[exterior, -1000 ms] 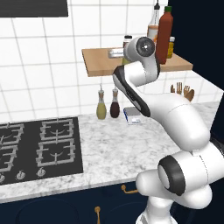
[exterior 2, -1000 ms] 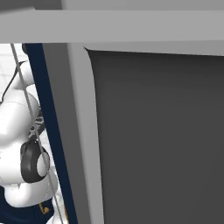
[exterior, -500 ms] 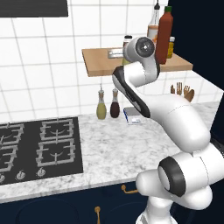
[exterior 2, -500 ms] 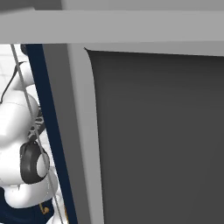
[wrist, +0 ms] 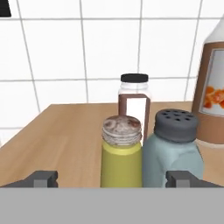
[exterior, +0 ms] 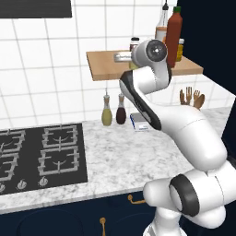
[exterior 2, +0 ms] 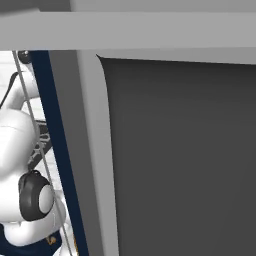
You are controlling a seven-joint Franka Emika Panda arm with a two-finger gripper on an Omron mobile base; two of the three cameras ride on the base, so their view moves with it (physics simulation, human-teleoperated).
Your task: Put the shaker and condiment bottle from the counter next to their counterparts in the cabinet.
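Already the wooden shelf [exterior: 110, 67] on the tiled wall carried both task items, which suited a job of grouping like with like. The red condiment bottle [exterior: 174, 30] stood beside the clear orange-labelled bottle [wrist: 212, 98]. The yellow-green shaker [wrist: 121, 153] stood upright, just beside the pale blue shaker [wrist: 173, 148] and before the brown-and-white shaker [wrist: 134, 105]. The hand [wrist: 116, 179] was spread wide around it, gripping nothing.

A matt light wood grain is shown on the cabinet [wrist: 65, 140]; the shaker [wrist: 121, 158] is rendered in smooth yellow-green plastic under a mottled metallic cap, beside glossy white wall tiles [wrist: 52, 48] and a speckled marble counter [exterior: 115, 156]
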